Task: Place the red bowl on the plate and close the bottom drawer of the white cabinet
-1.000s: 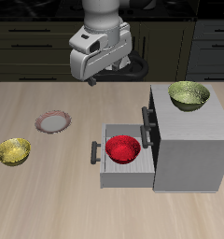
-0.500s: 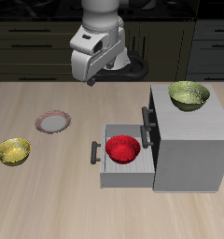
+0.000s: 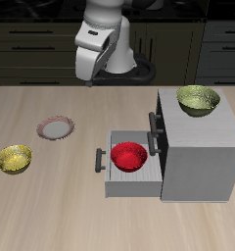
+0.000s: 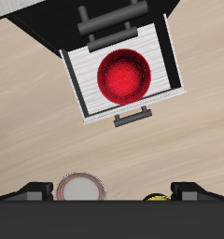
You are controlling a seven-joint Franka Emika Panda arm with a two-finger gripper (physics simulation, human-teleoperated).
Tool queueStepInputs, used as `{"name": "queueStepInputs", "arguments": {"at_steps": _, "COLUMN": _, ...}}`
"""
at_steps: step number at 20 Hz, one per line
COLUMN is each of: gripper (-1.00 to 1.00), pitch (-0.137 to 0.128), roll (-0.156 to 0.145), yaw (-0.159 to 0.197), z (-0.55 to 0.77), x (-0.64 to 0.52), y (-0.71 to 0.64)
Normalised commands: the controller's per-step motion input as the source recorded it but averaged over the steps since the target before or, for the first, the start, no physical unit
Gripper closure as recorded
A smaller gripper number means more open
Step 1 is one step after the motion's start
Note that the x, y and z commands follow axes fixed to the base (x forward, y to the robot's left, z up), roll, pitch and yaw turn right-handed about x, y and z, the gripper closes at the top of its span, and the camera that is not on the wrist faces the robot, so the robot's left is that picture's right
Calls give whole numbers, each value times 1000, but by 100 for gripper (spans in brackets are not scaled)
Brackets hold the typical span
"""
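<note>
The red bowl (image 3: 129,156) sits inside the open bottom drawer (image 3: 130,183) of the white cabinet (image 3: 203,157). In the wrist view the red bowl (image 4: 124,76) lies in the middle of the drawer tray (image 4: 78,84), behind its dark bar handle (image 4: 134,117). The plate (image 3: 56,127) lies on the table apart from the cabinet and also shows in the wrist view (image 4: 79,189). My gripper (image 3: 90,82) hangs high above the table, behind the plate and drawer. It is open and empty, with its fingers (image 4: 35,190) spread wide.
One yellow-green bowl (image 3: 13,159) sits on the table nearer the front edge than the plate. Another yellow-green bowl (image 3: 198,99) sits on top of the cabinet. The upper drawer handle (image 3: 153,122) sticks out above the open drawer.
The gripper has risen a little and drifted back towards the robot's base, tilting as it went. The bowl, plate and drawer have not moved.
</note>
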Motion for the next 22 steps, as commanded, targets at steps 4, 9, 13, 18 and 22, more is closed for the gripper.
{"name": "queueStepInputs", "arguments": {"at_steps": 4, "gripper": -100, "pitch": -26, "roll": -6, "yaw": 167, "z": -62, "x": -44, "y": -107}}
{"name": "queueStepInputs", "arguments": {"at_steps": 9, "gripper": -100, "pitch": -62, "roll": 13, "yaw": 270, "z": -10, "x": -60, "y": -160}}
{"name": "queueStepInputs", "arguments": {"at_steps": 13, "gripper": -100, "pitch": -75, "roll": 10, "yaw": 305, "z": -43, "x": -72, "y": -65}}
{"name": "queueStepInputs", "arguments": {"at_steps": 18, "gripper": -100, "pitch": 16, "roll": 1, "yaw": -1, "z": 0, "x": -70, "y": 5}}
{"name": "queueStepInputs", "arguments": {"at_steps": 22, "gripper": -100, "pitch": -5, "roll": 13, "yaw": 57, "z": -70, "x": -48, "y": 17}}
